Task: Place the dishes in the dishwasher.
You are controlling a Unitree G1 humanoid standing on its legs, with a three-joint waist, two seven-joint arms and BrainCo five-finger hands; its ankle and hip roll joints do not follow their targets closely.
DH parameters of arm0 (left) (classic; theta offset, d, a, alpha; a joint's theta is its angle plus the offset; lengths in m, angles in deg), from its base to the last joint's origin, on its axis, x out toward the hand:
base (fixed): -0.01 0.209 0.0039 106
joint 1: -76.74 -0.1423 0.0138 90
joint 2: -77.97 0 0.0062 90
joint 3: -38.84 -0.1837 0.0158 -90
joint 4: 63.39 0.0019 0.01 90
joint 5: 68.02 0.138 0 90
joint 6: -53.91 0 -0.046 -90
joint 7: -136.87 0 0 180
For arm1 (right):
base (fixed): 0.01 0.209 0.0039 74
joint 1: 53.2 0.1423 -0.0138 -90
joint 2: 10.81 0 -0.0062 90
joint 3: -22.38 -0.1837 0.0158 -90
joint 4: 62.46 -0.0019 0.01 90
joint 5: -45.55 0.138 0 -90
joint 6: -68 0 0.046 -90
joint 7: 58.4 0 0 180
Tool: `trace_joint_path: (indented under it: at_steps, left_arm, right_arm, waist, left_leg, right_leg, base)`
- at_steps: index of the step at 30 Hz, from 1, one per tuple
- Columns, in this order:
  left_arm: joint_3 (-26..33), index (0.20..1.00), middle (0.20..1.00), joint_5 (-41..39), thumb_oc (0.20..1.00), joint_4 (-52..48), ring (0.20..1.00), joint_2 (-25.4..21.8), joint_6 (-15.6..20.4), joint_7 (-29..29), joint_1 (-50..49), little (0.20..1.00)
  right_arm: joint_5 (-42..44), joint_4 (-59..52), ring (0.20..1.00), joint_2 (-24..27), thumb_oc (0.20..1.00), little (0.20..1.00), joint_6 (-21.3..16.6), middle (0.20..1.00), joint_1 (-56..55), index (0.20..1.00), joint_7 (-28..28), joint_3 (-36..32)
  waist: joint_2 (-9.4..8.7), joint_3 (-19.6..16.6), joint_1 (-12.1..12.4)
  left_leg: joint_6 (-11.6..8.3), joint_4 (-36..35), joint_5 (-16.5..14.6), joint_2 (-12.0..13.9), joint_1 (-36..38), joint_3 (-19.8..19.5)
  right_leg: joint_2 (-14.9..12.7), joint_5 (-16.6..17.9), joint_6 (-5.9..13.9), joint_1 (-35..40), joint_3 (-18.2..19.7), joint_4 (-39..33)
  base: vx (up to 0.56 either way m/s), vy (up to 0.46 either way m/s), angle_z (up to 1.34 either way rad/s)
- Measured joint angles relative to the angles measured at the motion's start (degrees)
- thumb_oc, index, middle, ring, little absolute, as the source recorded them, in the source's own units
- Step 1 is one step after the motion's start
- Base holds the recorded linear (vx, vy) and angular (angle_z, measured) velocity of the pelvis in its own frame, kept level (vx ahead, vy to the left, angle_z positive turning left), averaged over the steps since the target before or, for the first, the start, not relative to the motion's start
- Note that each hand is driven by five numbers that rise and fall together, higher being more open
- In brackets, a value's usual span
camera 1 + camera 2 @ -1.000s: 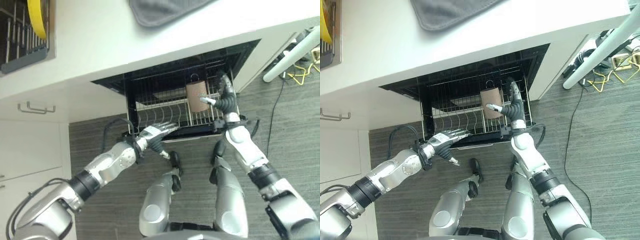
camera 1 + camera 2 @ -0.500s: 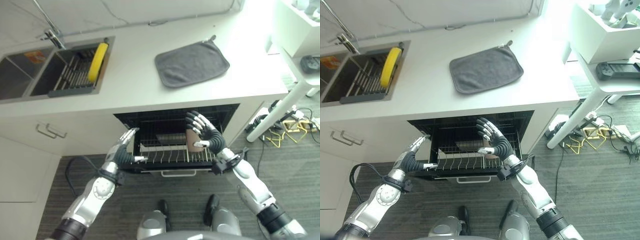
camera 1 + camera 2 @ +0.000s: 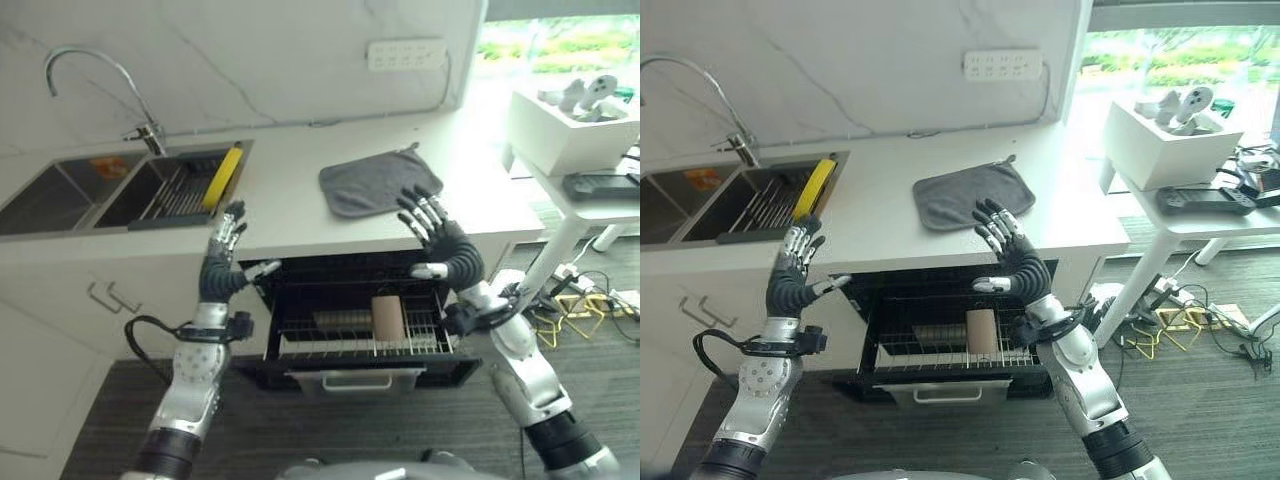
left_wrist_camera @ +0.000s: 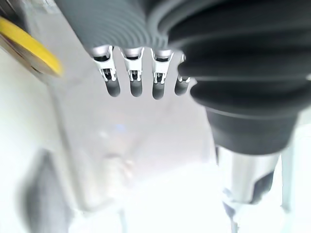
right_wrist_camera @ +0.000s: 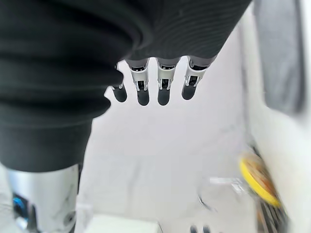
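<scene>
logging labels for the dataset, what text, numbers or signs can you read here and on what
No text, number or sign can be read.
Orange item in the left sink basin: any print on it is too blurred to read.
Brown cup in the dishwasher rack: plain.
Yellow plate and grey cloth: plain.
Left hand and right hand are open and hold nothing with a label.

A grey cloth (image 3: pixel 972 192) lies on the white counter (image 3: pixel 1080 210) just beyond the right hand; a curved faucet (image 3: pixel 92 62) rises far past the left.
</scene>
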Motion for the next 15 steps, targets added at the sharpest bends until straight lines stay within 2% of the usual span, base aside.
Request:
trace_joint_path:
  at_steps: [4, 6, 9, 15]
  left_arm:
    - [0.0, 1.000, 1.000, -9.7, 1.000, -2.1, 1.000, 0.9, -0.9, 10.1, 1.2, 1.000]
    - [0.0, 1.000, 1.000, -12.0, 1.000, -2.9, 1.000, 0.9, -1.2, 12.7, 1.3, 1.000]
    - [0.0, 1.000, 1.000, -14.7, 1.000, -2.6, 1.000, 1.0, -2.8, 14.6, 2.1, 1.000]
    - [0.1, 1.000, 1.000, -14.5, 1.000, -2.6, 1.000, 1.9, -5.5, 15.8, 2.5, 1.000]
  right_arm:
    - [-0.2, -1.2, 1.000, -0.2, 1.000, 1.000, -1.2, 1.000, 0.0, 1.000, 2.3, -4.3]
    - [0.1, -1.0, 1.000, -0.1, 1.000, 1.000, -1.1, 1.000, 0.0, 1.000, 2.0, -5.7]
    - [0.0, -0.9, 1.000, 0.2, 1.000, 1.000, -0.9, 1.000, 0.0, 1.000, -2.9, -5.9]
    - [-0.2, -0.8, 1.000, 2.1, 1.000, 1.000, -0.7, 1.000, 0.0, 1.000, -4.3, -6.7]
  waist:
    - [0.07, -0.4, -0.5]
    - [0.23, -0.6, -1.0]
    - [0.28, -1.1, -2.1]
    - [-1.03, -1.8, -2.2]
  left_leg:
    - [0.00, 0.0, 0.0, 0.2, 0.0, 0.3]
    - [-0.27, 0.0, 0.2, 0.2, 0.1, 0.8]
    - [-0.42, -0.3, 0.3, 0.4, 1.0, 1.6]
    - [-0.49, -0.7, 0.3, 0.7, 1.5, 2.3]
  right_leg:
    - [0.6, 0.8, -0.12, 0.2, 0.2, -1.3]
    - [0.7, 1.5, -0.22, 0.2, 0.4, -1.6]
    - [1.7, 2.7, -0.24, 1.3, 1.3, -3.9]
    - [2.6, 3.9, -0.25, 2.2, 1.7, -6.4]
  base:
    - [0.02, -0.004, -0.02]
    - [0.03, -0.013, -0.10]
    - [0.03, -0.044, -0.18]
    - [0.01, -0.031, -0.05]
